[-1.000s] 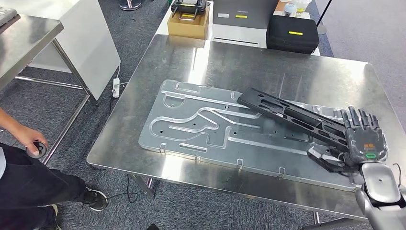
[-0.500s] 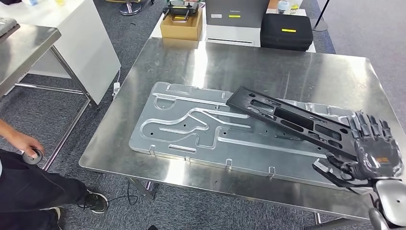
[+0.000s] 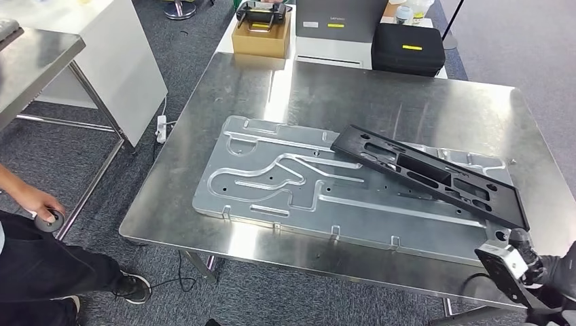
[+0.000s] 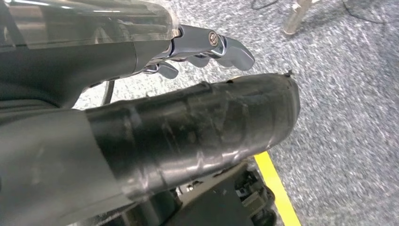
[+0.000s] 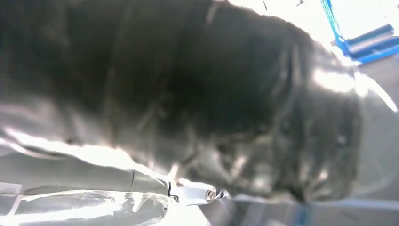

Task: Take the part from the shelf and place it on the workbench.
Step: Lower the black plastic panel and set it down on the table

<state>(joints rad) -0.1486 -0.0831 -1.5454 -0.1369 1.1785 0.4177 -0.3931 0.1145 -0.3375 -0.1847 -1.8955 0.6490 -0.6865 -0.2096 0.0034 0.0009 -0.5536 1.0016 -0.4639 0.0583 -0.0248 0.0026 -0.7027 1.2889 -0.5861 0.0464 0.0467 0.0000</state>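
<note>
Fingers of the right hand (image 3: 543, 275) sit low at the counter's (image 3: 380, 95) near right corner, off the black part (image 3: 429, 175); whether they are spread or curled I cannot tell. The left hand (image 4: 188, 127) hangs over carpet, its fingers (image 4: 226, 44) holding nothing that I can see. That part lies flat across the grooved metal plate (image 3: 285, 183). Labels on the far cases are too small to read.
</note>
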